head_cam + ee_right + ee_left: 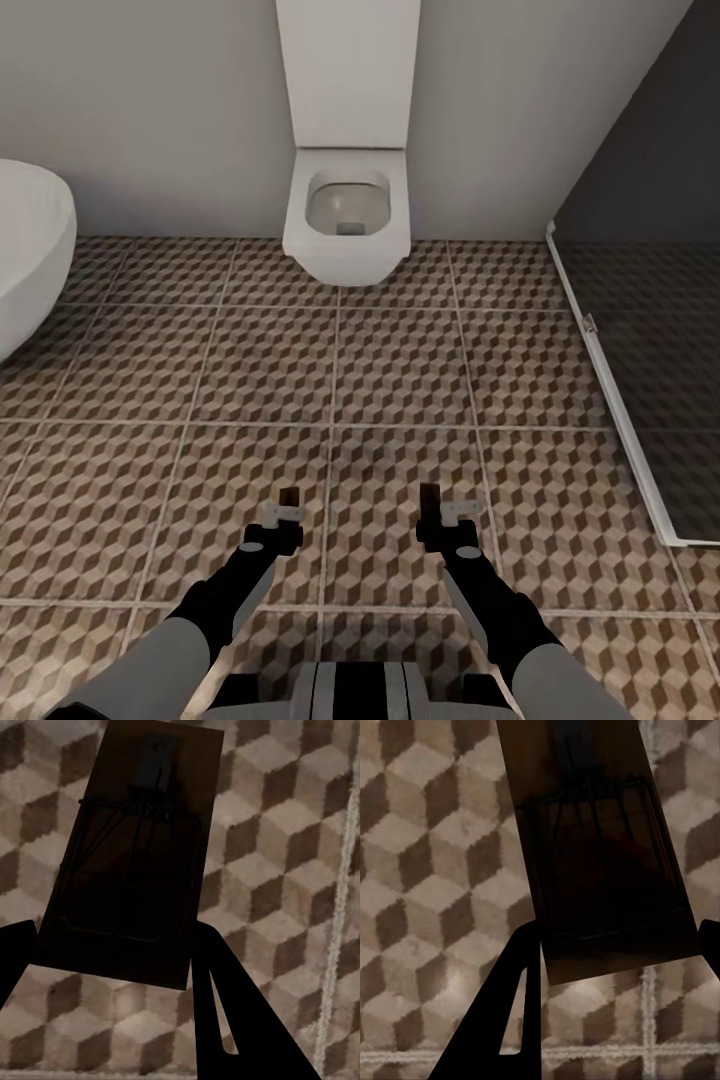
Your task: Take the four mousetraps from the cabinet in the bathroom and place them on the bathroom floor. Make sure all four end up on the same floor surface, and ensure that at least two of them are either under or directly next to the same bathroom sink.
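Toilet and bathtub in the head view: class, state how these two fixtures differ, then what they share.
The toilet is boxy, with a flat tank above its bowl; the bathtub is rounded. The toilet is against the back wall, its top cut off by the picture's top edge; the bathtub is cut off by the picture's left edge. Both are white and stand over the cube-patterned bathroom floor.

Head view: both arms reach forward from the bottom edge, grey upper segments then black forearms and wrists, converging toward the lower centre of the frame. Left gripper [289, 500] sits left of centre, right gripper [431, 497] right of centre, both at about the same height, pointing up-frame. Each is clamped on a mousetrap: left wrist view shows dark fingers [506, 1020] pinching the near end of a mousetrap [600, 855]; right wrist view shows black fingers [225, 1012] either side of the other mousetrap [135, 855]. Boards stick out beyond fingertips.
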Tool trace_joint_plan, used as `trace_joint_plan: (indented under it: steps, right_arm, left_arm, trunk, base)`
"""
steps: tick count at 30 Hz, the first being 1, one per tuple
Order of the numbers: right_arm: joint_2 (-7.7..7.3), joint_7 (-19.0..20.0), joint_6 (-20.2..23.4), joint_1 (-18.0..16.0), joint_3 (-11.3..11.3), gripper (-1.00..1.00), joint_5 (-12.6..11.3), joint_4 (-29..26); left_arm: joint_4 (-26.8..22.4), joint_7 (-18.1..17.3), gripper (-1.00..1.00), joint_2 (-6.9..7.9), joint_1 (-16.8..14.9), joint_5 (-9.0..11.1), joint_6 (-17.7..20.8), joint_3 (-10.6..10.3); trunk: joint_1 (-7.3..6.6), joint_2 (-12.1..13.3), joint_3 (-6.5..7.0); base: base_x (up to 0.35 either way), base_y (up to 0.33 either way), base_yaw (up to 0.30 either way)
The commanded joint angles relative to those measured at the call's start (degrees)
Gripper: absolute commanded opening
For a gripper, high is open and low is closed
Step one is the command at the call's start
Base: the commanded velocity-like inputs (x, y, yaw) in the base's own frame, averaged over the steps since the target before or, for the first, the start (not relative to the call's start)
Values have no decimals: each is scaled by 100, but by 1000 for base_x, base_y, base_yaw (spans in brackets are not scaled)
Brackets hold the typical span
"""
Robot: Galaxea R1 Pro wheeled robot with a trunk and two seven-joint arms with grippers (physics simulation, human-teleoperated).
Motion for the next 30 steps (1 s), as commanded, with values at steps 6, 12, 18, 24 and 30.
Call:
trace_joint_plan:
  steps: [6,12,18,24,30]
  right_arm:
    - [-12,-29,-73,-2,135,-100,-64,-9]
    - [-20,-35,-293,-2,304,-100,-64,-9]
    - [-6,-53,-317,-2,323,-100,-64,-9]
    - [-5,-59,-319,-2,324,-100,-64,-9]
    - [-5,-59,-319,-2,325,-100,-64,-9]
  left_arm:
    - [-16,53,-100,8,-2,49,27,-45]
    - [-16,53,-100,11,-2,49,27,-45]
    - [-16,53,-100,10,-2,49,27,-45]
    - [-16,53,-100,12,-2,49,27,-45]
    - [-16,53,-100,10,-2,49,27,-45]
  trunk:
    - [-1,-1,-26]
    - [-1,-1,-29]
    - [65,-122,-83]
    - [197,-362,-192]
    - [329,-603,-334]
  base:
    - [0,0,0]
    - [0,0,0]
    - [0,0,0]
    - [0,0,0]
    - [0,0,0]
